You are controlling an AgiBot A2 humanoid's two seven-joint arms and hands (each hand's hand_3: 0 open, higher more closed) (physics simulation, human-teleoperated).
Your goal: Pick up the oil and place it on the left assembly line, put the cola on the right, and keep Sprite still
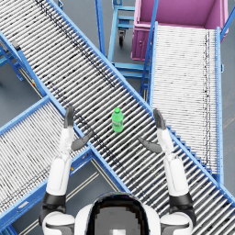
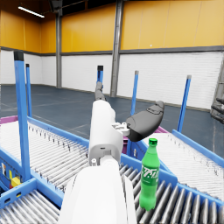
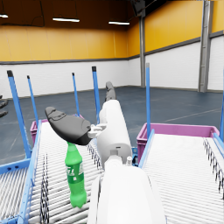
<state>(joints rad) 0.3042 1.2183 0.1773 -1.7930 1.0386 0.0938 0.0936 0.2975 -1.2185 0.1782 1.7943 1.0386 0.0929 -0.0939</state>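
Since the Sprite (image 1: 117, 120) stands upright on the belt (image 1: 92, 82), between left hand (image 1: 69, 124) and right hand (image 1: 160, 128), neither should close inward. Both hands are spread, holding nothing.

Pink bins stand on grey floor (image 1: 13, 101).

A rendered factory or warehouse hall, with long blue-framed steel roller conveyor lines (image 1: 69, 59), magenta plastic bins (image 1: 138, 45), grey concrete floor (image 1: 78, 23), high yellow-and-white walls (image 2: 175, 48) and ceiling strip lights (image 3: 65, 19).

One green Sprite bottle (image 1: 117, 120); three roller conveyors (image 1: 69, 50); two pink bins (image 1: 139, 43).
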